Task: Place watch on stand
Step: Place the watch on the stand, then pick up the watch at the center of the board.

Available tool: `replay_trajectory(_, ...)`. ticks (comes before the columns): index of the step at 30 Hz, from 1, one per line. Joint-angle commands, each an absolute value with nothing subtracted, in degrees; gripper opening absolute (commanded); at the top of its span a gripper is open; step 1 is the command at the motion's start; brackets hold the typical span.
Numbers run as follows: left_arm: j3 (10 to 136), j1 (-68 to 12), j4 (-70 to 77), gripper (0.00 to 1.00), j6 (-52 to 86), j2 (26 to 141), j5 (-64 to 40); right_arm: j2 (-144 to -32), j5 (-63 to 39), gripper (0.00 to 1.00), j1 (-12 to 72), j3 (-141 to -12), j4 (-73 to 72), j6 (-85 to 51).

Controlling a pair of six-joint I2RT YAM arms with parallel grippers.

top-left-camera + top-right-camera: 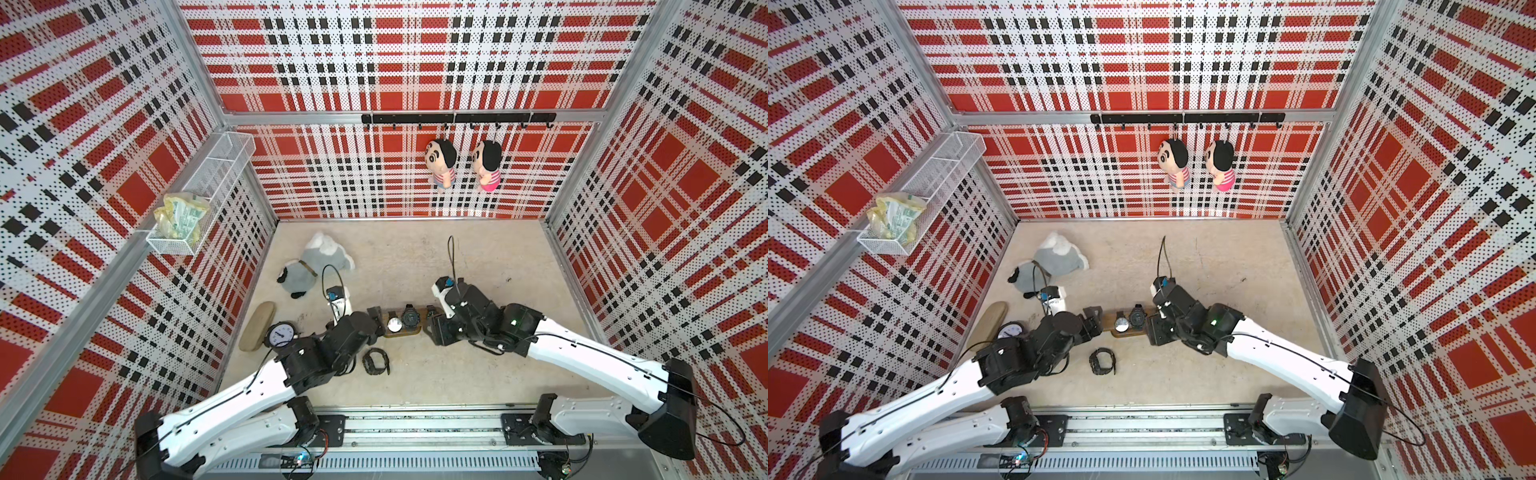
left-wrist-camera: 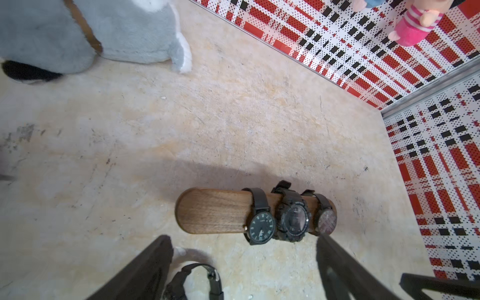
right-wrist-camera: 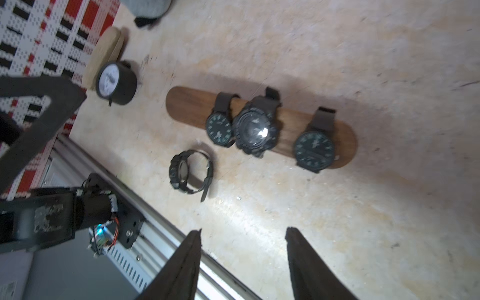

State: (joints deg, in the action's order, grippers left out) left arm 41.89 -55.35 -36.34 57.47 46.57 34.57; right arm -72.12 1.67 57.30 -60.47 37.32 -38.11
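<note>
Left gripper (image 2: 243, 236), right gripper (image 3: 244, 230) gape empty; stand (image 2: 213, 210) holds 3 watches (image 3: 255, 130), loose watch (image 3: 191, 172) beside

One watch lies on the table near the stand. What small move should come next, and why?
Probably bring the right gripper left and down to the loose watch and close on it. The gripper is open and empty, that watch lies near it, and the stand has one bare end.

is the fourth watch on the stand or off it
Off. The fourth watch lies on the table, near the stand but not touching it.
</note>
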Motion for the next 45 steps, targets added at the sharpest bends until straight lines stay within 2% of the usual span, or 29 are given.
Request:
replay_trajectory(1, 39.1, -55.5, -38.5, 0.97, 60.4, 42.3, 35.8, -75.8, 1.7, 0.56, 61.2, -60.8, 33.2, -41.1)
replay_trajectory(7, 36.5, -55.4, -40.2, 1.00, 62.4, 36.6, 35.8, -83.0, 0.7, 0.56, 67.3, -61.2, 29.0, -43.1)
replay_trajectory(14, 35.6, -55.4, -41.2, 0.98, 63.1, 34.3, 36.2, -92.1, 1.6, 0.55, 71.3, -65.8, 29.2, -42.4)
replay_trajectory(28, 33.7, -55.5, -42.5, 0.98, 65.5, 29.8, 36.3, -104.4, 4.1, 0.46, 70.4, -73.0, 30.8, -40.3)
replay_trajectory(33, 33.7, -55.5, -42.6, 0.98, 65.5, 29.9, 35.9, -106.1, 4.0, 0.39, 69.5, -73.4, 30.7, -39.8)
replay_trajectory(45, 33.7, -55.5, -42.5, 0.98, 65.7, 31.0, 36.2, -109.5, 3.8, 0.33, 68.7, -73.7, 29.3, -39.2)
